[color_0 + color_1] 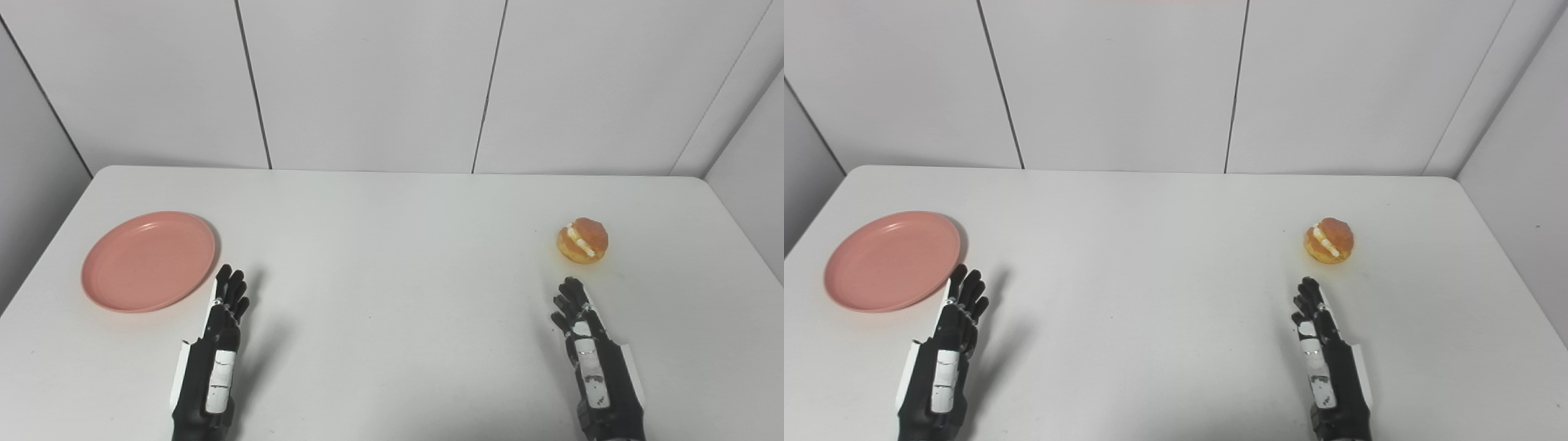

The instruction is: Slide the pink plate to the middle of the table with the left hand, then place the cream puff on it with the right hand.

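The pink plate (149, 260) lies flat on the left side of the white table (392, 245). The cream puff (582, 240), golden with a white cream band, sits on the right side. My left hand (224, 312) is open and empty, fingers stretched forward, just right of the plate's near edge and apart from it. My right hand (579, 318) is open and empty, fingers stretched forward, a short way in front of the cream puff without touching it.
Grey wall panels (373, 86) stand behind the table's far edge, and side walls close in at left and right. The table's rounded far corners show at both sides.
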### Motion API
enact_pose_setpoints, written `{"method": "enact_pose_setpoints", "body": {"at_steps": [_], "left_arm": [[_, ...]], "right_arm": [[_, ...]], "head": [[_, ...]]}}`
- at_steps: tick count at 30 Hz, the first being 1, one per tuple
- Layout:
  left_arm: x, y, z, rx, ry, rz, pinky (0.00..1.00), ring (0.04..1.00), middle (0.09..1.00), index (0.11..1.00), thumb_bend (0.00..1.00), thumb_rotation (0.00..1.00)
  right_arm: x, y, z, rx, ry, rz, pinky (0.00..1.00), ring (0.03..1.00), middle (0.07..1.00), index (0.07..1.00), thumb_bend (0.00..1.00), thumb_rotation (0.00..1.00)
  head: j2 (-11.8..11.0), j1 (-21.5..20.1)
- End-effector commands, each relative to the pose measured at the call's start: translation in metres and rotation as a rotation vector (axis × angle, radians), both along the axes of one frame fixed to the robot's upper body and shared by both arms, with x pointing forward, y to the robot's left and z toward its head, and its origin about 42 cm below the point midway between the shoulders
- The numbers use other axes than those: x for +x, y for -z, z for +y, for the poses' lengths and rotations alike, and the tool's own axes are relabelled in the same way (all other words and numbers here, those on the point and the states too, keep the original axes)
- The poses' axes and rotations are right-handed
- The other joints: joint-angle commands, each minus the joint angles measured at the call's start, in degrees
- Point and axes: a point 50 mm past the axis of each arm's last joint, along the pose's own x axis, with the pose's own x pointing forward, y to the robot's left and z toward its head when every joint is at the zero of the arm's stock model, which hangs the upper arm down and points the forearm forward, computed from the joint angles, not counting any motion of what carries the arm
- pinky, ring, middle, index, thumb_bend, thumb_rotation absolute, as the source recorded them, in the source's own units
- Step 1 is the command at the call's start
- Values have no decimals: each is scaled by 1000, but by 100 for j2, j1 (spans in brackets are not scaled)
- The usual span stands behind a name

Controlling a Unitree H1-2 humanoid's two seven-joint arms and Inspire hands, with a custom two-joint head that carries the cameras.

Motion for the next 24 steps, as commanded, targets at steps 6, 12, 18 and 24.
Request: {"method": "enact_pose_setpoints", "body": {"at_steps": [6,12,18,24], "left_arm": [[3,4,-6,-23,1,26,1000,1000,1000,1000,894,954],[4,14,-20,5,-7,12,1000,1000,1000,1000,844,997],[8,24,-33,37,-26,-12,1000,1000,1000,1000,790,1000],[10,33,-44,55,-30,-13,1000,1000,1000,1000,795,995]], "right_arm": [[0,-3,-5,3,-10,-64,953,948,951,936,842,910],[1,11,-19,-1,-9,-59,951,945,953,941,838,913],[3,25,-33,-6,-8,-57,952,944,951,936,847,927],[4,37,-44,0,-8,-56,966,953,958,943,843,926]], "head": [[-257,327],[-580,854],[-899,1193],[-1187,1550]]}}
